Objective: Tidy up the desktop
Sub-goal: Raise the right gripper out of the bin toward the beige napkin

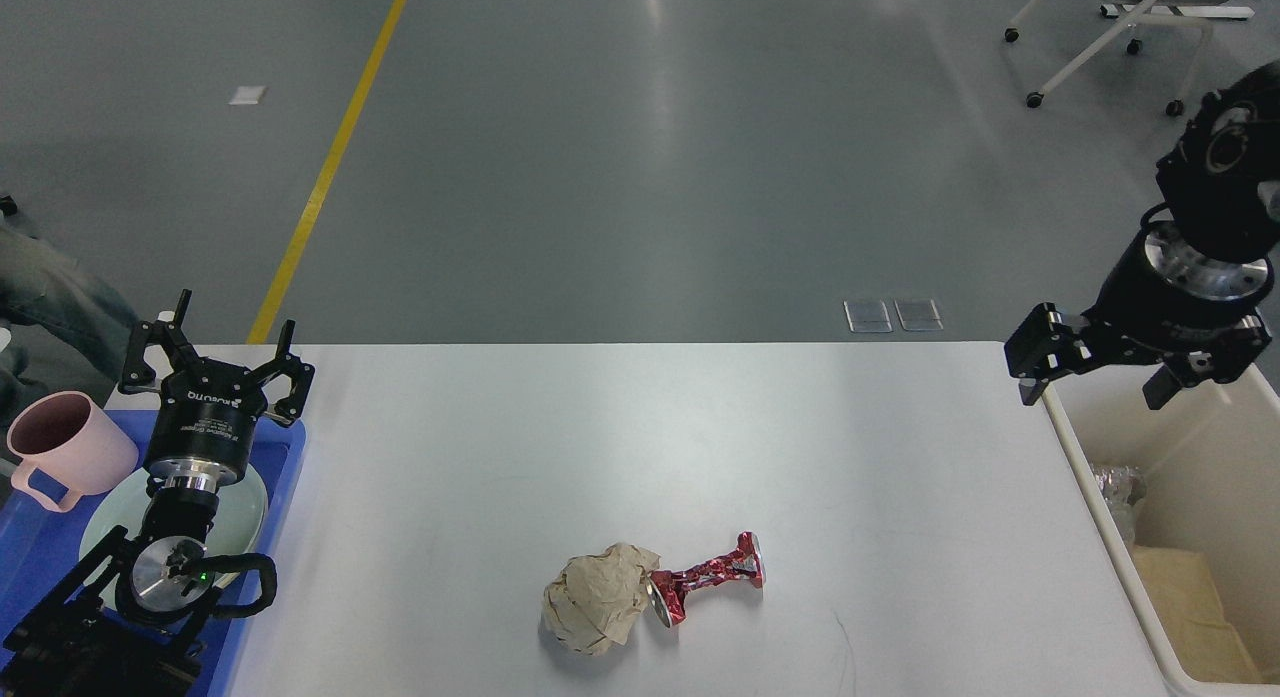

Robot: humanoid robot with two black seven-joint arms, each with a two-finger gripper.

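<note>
While two pieces of rubbish lie on the table, we set out the pick like this:

Right tool (pixel 1132 372): fingers spread apart, holding nothing, hanging above the far-left corner of the cream bin (pixel 1200 447), pointing down.

Left tool (pixel 215 362): fingers apart and empty, raised over the blue tray (pixel 285 457) with its pale plate (pixel 105 522) and pink cup (pixel 65 447); we judge it has no part in this step.

Table (pixel 620 447): the wide white top runs from beneath the left tool to just under the right one; apart from the rubbish, its surface looks bare.

Targets: a crumpled brown paper ball (pixel 598 612) and a crushed red can (pixel 705 577), touching each other, well to the left of and below the right tool, nearer to us.

Step in hand, as we judge it: fetch one piece with the right tool and drop it in the bin.

Which first: the can, since it lies on the side closer to the right tool.

How: come down from above, fingers across the can's pinched waist, not its flared ends.

Risk: closing too near the paper could catch or nudge it; we would keep to the can's far end.

Bin: already holds some clear plastic (pixel 1115 487) and tan material (pixel 1195 597); we would release well inside the rim.
</note>
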